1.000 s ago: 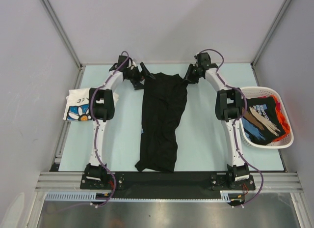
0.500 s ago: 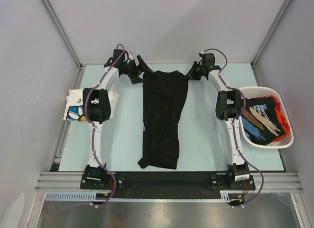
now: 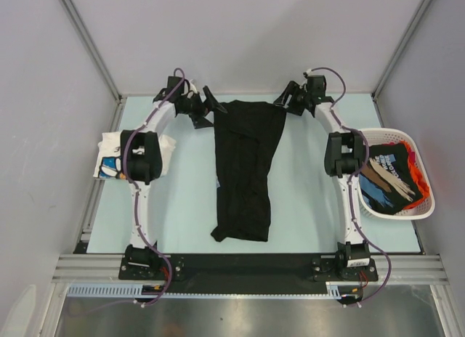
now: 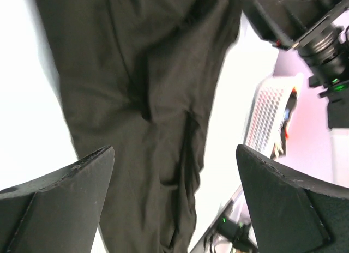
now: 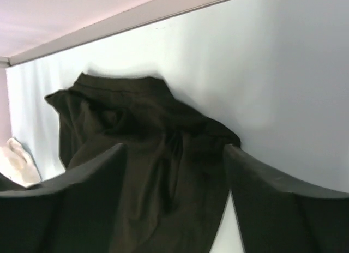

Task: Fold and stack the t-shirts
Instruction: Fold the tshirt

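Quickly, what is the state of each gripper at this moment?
Left gripper: open, holding nothing.
Right gripper: open, holding nothing; the black t-shirt lies free of both.

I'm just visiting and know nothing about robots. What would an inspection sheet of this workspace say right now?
Surface: pale blue table, flat, no spills seen.
Job's things: black t-shirt lying lengthwise in the middle, wrinkled; white printed t-shirt at the left edge; dark printed and orange t-shirts piled in the basket.
Clutter: white slotted basket at the right edge.
Grippers: left gripper open, right gripper open, both near the black shirt's far end, holding nothing.
Cables: purple cables, none lying on the cloth.
Surroundings: grey walls, metal frame rails.
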Available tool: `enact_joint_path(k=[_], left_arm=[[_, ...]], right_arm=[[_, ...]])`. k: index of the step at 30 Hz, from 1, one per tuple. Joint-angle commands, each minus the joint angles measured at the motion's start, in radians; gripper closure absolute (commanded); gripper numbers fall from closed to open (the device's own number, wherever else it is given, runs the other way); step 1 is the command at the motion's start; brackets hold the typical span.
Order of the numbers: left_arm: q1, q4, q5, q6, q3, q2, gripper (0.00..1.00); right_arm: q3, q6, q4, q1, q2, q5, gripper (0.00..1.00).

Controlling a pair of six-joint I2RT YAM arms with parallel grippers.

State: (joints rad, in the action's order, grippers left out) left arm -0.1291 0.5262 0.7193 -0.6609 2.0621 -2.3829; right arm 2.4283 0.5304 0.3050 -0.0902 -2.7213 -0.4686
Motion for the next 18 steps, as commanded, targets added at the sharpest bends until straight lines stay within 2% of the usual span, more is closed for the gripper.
enact_joint_path(k=[1, 3, 7, 12, 18], left_arm=[[-0.026, -0.040, 0.120, 0.041, -0.055, 0.149, 0.00], [-0.047, -0.087, 0.190, 0.020, -0.106, 0.163, 0.00], [-0.145, -0.107, 0.196, 0.024, -0.151, 0.179, 0.00], [-0.225, -0.026, 0.181, 0.089, -0.149, 0.162, 0.01], [-0.268, 0.179, 0.048, 0.337, -0.203, 0.202, 0.13]], right_arm=[[-0.121, -0.047, 0.043, 0.050, 0.256, 0.107, 0.10], [-0.164, -0.052, 0.072, 0.061, 0.351, 0.122, 0.00], [-0.231, -0.076, 0.221, 0.064, 0.434, 0.091, 0.00], [-0.457, -0.090, 0.241, 0.049, 0.593, 0.039, 0.00], [-0.741, -0.095, 0.287, 0.012, 0.739, -0.004, 0.00]])
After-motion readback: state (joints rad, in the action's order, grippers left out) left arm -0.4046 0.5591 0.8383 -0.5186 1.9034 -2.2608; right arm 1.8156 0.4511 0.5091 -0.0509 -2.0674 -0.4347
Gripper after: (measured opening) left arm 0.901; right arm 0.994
